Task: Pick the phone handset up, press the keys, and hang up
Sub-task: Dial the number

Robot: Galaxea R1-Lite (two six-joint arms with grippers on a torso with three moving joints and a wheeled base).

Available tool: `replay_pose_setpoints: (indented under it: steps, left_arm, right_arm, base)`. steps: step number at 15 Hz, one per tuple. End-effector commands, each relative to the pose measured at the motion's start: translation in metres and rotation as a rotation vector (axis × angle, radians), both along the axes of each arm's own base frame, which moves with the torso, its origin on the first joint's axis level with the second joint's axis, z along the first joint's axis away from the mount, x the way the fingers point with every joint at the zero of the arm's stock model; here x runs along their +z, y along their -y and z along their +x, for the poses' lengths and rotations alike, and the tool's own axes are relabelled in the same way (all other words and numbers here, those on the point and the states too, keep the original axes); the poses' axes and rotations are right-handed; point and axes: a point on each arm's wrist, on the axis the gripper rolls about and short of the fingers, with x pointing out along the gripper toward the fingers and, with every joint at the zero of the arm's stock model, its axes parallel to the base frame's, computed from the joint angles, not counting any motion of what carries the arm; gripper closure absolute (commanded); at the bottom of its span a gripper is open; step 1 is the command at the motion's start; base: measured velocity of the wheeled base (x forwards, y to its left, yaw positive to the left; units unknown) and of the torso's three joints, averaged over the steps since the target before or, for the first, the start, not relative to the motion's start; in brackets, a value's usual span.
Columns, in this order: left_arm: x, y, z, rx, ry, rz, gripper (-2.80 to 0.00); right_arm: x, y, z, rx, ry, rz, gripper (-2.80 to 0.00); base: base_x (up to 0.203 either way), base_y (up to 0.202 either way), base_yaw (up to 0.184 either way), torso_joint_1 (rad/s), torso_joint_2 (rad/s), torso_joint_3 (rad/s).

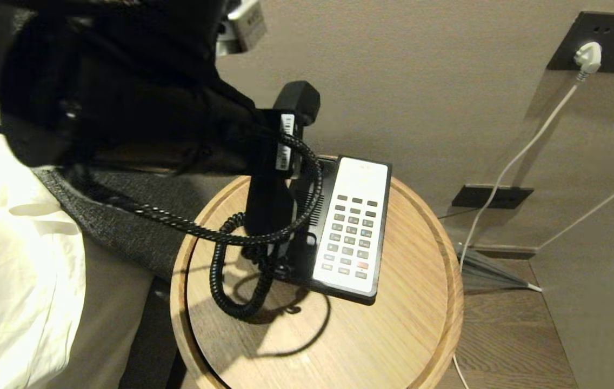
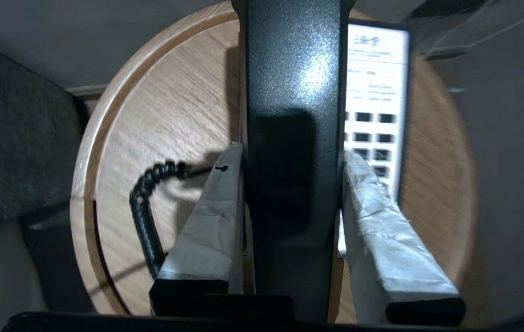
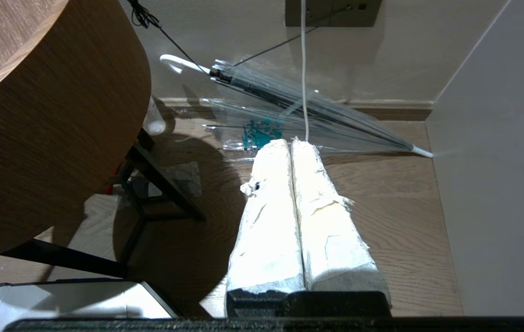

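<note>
The black phone handset (image 1: 285,135) is lifted off the base and stands tilted above it, clamped across its middle by my left gripper (image 1: 284,141). In the left wrist view the handset (image 2: 292,115) fills the space between the two white-taped fingers (image 2: 216,216), which press its sides. Its coiled cord (image 1: 242,237) loops down onto the table. The phone base (image 1: 307,237) lies on the round wooden table (image 1: 393,324), and the keys (image 1: 351,235) in its white faceplate are uncovered. My right gripper (image 3: 292,143) hangs low beside the table, over the floor, fingers pressed together and empty.
A white pillow and grey fabric edge (image 1: 9,259) lie left of the table. A wall socket with a white plug (image 1: 588,56) and cable sits at the back right. A clear folded umbrella (image 3: 299,110) lies on the floor by the wall.
</note>
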Motion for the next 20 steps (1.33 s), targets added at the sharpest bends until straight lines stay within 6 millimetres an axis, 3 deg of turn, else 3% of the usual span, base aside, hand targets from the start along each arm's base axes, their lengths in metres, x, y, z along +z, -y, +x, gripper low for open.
replay_pose_setpoints:
  steps: [1,4,7,10,13,20]
  left_arm:
    - [0.023,-0.032,-0.026,-0.014,0.031,-0.098,0.0]
    - [0.033,-0.079,-0.064,-0.051,-0.013,-0.265,0.0]
    - [0.025,-0.124,-0.1,-0.055,-0.085,-0.445,0.0]
    - [0.011,-0.154,-0.124,-0.052,-0.164,-0.586,0.0]
    - [-0.002,-0.168,-0.135,-0.052,-0.178,-0.601,0.0]
    - [0.005,-0.169,-0.135,-0.043,-0.156,-0.611,0.0]
  right_arm:
    - [0.0,0.0,0.0,0.0,-0.001,0.0,0.0]
    - [0.0,0.0,0.0,0.0,-0.002,0.0,0.0]
    - [0.0,0.0,0.0,0.0,-0.001,0.0,0.0]
    - [0.0,0.0,0.0,0.0,-0.001,0.0,0.0]
    - [0.0,0.0,0.0,0.0,-0.001,0.0,0.0]
    - [0.0,0.0,0.0,0.0,-0.001,0.0,0.0]
  base:
    - [0.0,0.0,0.0,0.0,0.0,0.0]
    - [0.0,0.0,0.0,0.0,0.0,0.0]
    - [0.0,0.0,0.0,0.0,0.0,0.0]
    - [0.0,0.0,0.0,0.0,0.0,0.0]
    - [0.0,0.0,0.0,0.0,0.0,0.0]
    - [0.0,0.0,0.0,0.0,0.0,0.0]
